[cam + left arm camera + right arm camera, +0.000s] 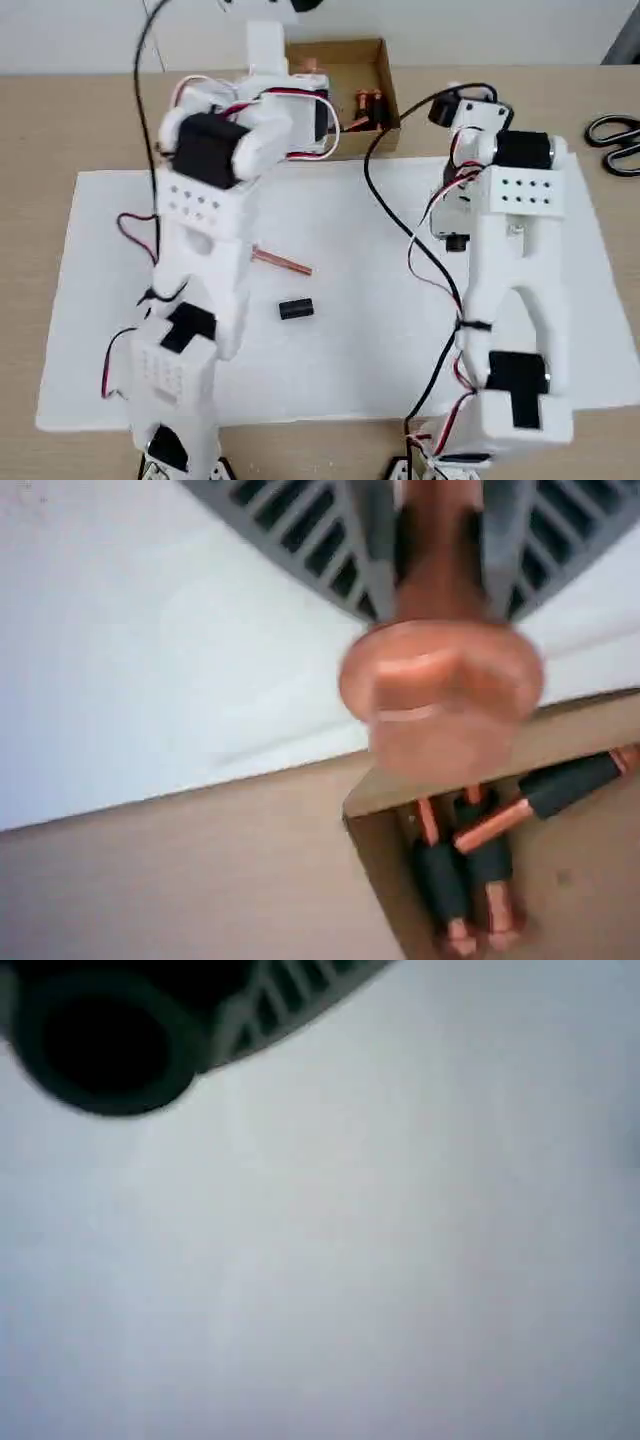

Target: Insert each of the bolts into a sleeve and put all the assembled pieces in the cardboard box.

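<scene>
Left tool (pixel 440 580) clamps a bolt (pixel 440 685) above the box (pixel 372 802) edge, right tool (pixel 118 1020) a sleeve (pixel 100 1055).

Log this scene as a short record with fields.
Left end effector: shut on a bolt, by the cardboard box edge
Right end effector: shut on a sleeve, over the white sheet
In box: assembled pieces
Loose on sheet: spare bolt, spare sleeve, apart
Aside: scissors, off the sheet

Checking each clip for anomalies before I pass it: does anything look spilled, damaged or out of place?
Nothing stands out. The left gripper holds a bolt, the right gripper a sleeve; another bolt and sleeve lie loose on the white sheet; assembled pieces sit inside the cardboard box.
</scene>
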Robot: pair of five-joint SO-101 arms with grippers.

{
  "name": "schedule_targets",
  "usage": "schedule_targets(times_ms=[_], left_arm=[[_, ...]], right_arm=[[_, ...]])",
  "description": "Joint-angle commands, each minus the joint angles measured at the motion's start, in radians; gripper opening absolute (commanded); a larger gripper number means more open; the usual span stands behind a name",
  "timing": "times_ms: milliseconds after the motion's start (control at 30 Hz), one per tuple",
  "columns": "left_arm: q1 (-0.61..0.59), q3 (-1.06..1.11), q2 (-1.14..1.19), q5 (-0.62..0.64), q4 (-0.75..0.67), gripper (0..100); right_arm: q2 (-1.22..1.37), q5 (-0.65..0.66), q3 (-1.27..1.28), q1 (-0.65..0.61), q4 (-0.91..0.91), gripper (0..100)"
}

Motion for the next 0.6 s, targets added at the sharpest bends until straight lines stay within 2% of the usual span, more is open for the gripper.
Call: schedule_targets(times_ms=[0, 167, 367, 567], left_arm=[[-0.005, -0.047, -0.141, -0.009, 0.020, 1], [-0.005, 0.044, -0.242, -0.009, 0.020, 1], [-0.005, 0.364, -0.466, -0.008, 0.020, 1], [-0.005, 0.650, -0.717, -0.008, 0.018, 1]], right_arm=[[-0.208, -0.005, -0.006, -0.024, 0.007, 0.5], [-0.453, -0.005, 0.000, -0.059, 0.008, 0.4], [-0.690, -0.005, 0.008, -0.070, 0.008, 0.4], [-0.878, -0.008, 0.166, -0.070, -0.002, 0.4]])
